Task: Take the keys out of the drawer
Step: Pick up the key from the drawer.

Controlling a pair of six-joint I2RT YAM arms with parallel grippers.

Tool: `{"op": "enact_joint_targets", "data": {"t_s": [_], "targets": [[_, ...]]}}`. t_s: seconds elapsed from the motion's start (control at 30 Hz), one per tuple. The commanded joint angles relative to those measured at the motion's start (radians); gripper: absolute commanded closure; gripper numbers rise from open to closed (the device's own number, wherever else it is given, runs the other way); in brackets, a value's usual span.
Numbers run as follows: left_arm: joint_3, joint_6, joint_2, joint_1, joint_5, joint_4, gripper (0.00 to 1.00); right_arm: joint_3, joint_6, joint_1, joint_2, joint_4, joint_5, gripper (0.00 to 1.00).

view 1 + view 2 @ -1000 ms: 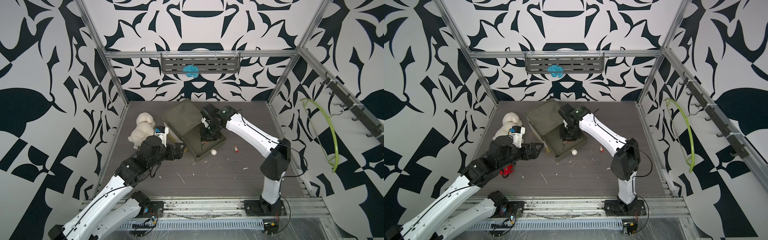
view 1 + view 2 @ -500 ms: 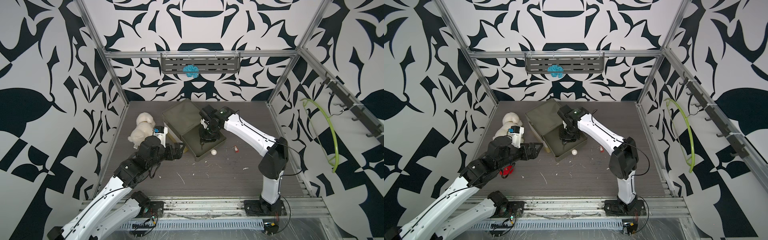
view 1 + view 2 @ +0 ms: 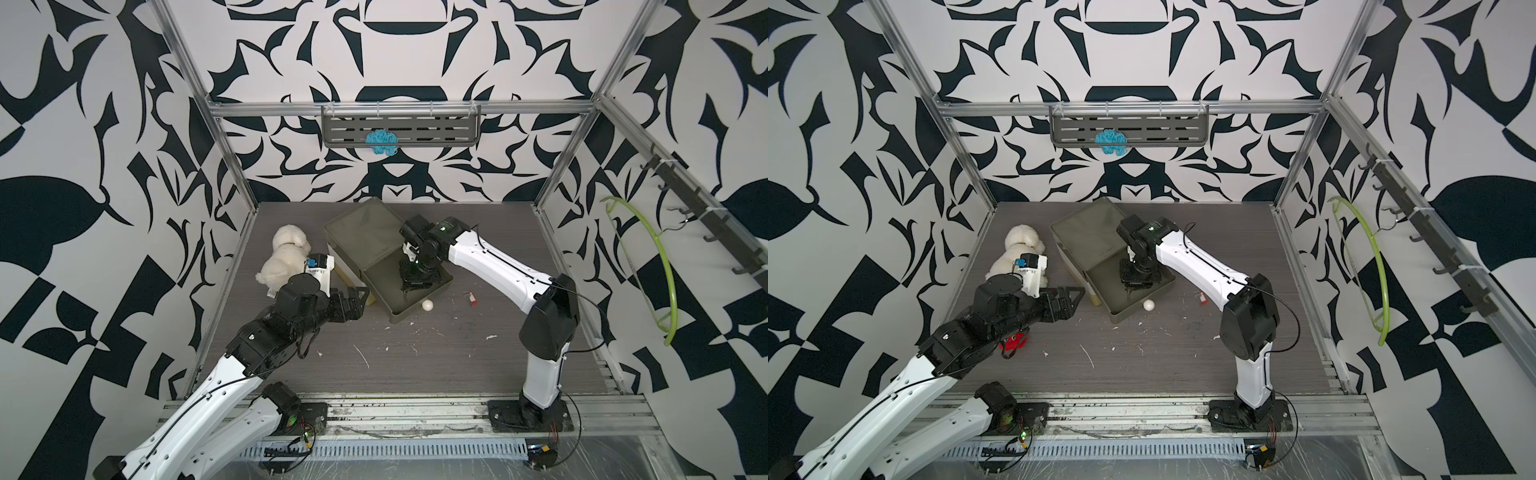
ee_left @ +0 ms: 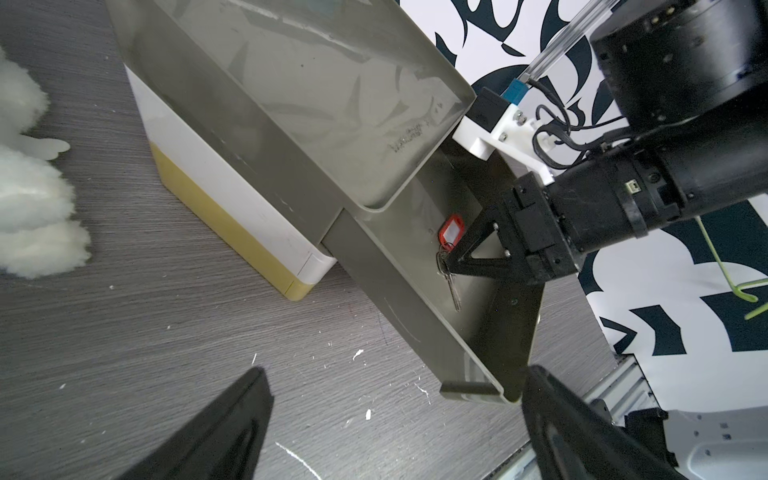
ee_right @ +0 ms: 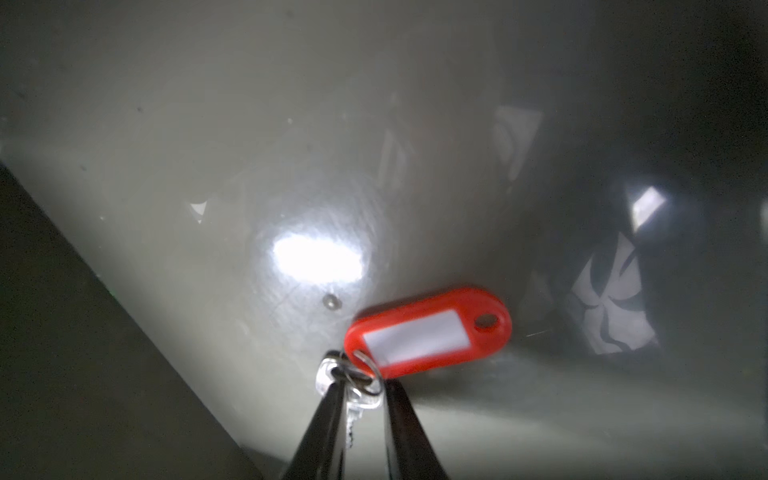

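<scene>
The keys, a metal key on a ring with a red oblong tag, lie on the floor of the pulled-out olive drawer. The left wrist view also shows the keys inside the drawer. My right gripper reaches down into the drawer, its fingers closed against the key's head and ring. In both top views the right gripper hides the keys. My left gripper hovers open over the table beside the drawer's front corner, holding nothing.
The drawer belongs to an olive-topped box at mid-table. A white plush dog sits to its left. A white ball and a small red item lie by the drawer's front. A red plush lies under the left arm.
The right gripper's fingers have narrowed around the key's head inside the drawer, and the right arm shifted slightly. The left arm has stayed in place, open.
</scene>
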Motion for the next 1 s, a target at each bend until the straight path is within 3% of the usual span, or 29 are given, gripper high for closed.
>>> {"op": "enact_joint_targets", "data": {"t_s": [0.0, 0.33, 0.97], "targets": [[-0.015, 0.001, -0.015, 0.004, -0.011, -0.014, 0.01, -0.016, 0.009, 0.000, -0.004, 0.005, -0.001, 0.81], [0.000, 0.011, 0.010, 0.004, -0.010, -0.001, 0.01, 0.051, -0.007, 0.000, -0.018, -0.013, 0.048, 1.00], [0.046, 0.026, 0.081, 0.003, 0.063, 0.029, 0.01, 0.110, 0.004, -0.002, -0.125, -0.017, 0.117, 1.00]]}}
